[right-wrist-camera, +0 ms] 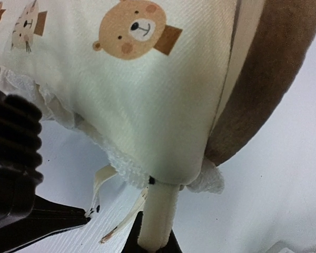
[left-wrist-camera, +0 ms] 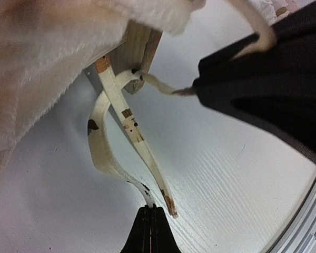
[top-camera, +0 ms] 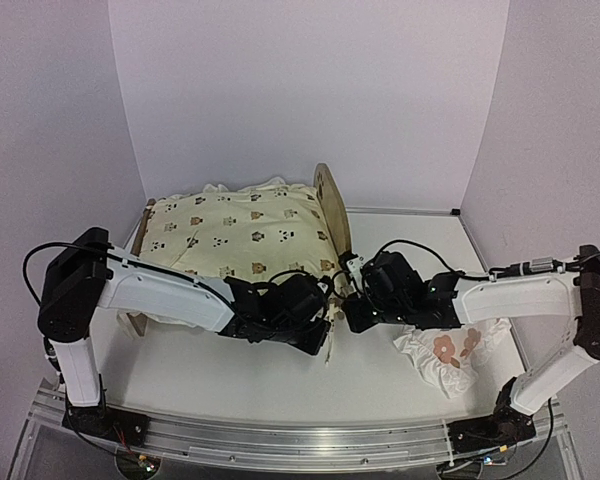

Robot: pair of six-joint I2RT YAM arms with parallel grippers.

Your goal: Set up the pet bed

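Across the upper middle of the overhead view, toward the left, the pet bed (top-camera: 332, 205) is set on the white table (top-camera: 230, 375). Its long axis is laid left to right along the frame. The rounded headboard (top-camera: 326, 183) is stood upright at the right end, so the head is pointed toward the right of the frame, and the low footboard (top-camera: 140, 228) is found at the left end. The frame is almost wholly covered by a cream cushion (top-camera: 240, 230) printed with small animals. At the lower right a small ruffled pillow (top-camera: 445, 352) with red-brown flowers is left on the table, well apart from the bed. Both arms are brought together just below the head end. At the bottom of the left wrist view the left pincer (left-wrist-camera: 150, 211) is seen with its fingers pressed together, and the end of a flat tie (left-wrist-camera: 102, 153) appears to be caught at their tips. At the bottom of the right wrist view the right pincer (right-wrist-camera: 154, 237) is clamped on a twisted tie (right-wrist-camera: 159, 211) hung from the cushion's corner.
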